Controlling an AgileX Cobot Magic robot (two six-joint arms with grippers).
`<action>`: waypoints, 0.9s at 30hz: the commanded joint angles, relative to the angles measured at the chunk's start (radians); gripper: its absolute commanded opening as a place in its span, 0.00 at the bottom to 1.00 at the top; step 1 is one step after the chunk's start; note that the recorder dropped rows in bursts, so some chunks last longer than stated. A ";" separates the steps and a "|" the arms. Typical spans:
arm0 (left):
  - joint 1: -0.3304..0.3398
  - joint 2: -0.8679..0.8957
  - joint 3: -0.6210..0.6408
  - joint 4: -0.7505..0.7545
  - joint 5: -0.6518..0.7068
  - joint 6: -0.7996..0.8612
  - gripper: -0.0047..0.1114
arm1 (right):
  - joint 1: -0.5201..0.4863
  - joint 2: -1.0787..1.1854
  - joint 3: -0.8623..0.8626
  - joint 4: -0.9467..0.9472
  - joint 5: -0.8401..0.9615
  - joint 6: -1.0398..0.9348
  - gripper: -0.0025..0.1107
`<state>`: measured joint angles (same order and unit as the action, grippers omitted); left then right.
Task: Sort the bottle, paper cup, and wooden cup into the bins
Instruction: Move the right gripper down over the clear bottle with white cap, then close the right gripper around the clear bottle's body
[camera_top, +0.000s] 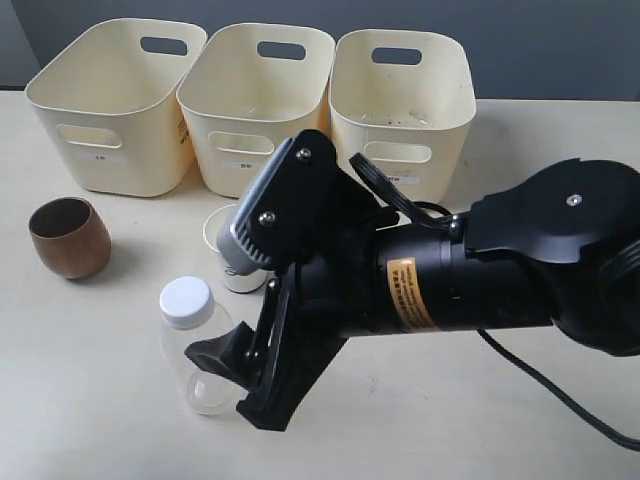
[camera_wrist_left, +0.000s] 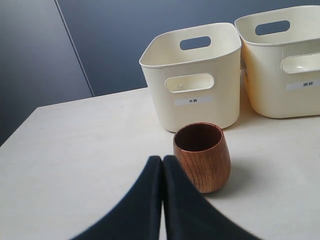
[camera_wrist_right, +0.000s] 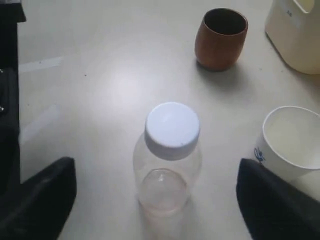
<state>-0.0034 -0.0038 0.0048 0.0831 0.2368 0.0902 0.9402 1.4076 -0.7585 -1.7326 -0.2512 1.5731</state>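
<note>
Our right gripper (camera_wrist_right: 155, 200), jaws wide, is still short of the bottle (camera_wrist_right: 167, 160); we judge the bottle not yet in hand. Next, move in, close, lift toward the bins (camera_top: 400, 90) at 12 o'clock. Left gripper (camera_wrist_left: 162, 200) rests pinched together.

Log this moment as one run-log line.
right gripper: open, still short of bottle | left gripper: shut, by wooden cup | nothing binned

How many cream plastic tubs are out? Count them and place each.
3. Cream plastic tubs in a row at the back of the table: left tub, middle tub, right tub, standing close side by side. None seems hidden.
</note>
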 joint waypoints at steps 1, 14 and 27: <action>-0.001 0.004 -0.005 -0.002 -0.005 -0.002 0.04 | -0.002 0.000 -0.005 0.007 -0.009 -0.055 0.69; -0.001 0.004 -0.005 -0.002 -0.005 -0.002 0.04 | -0.002 0.142 -0.100 -0.007 0.012 -0.059 0.74; -0.001 0.004 -0.005 -0.002 -0.005 -0.002 0.04 | -0.002 0.244 -0.167 0.003 0.032 -0.057 0.74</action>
<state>-0.0034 -0.0038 0.0048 0.0831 0.2368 0.0902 0.9402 1.6426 -0.9191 -1.7332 -0.2347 1.5196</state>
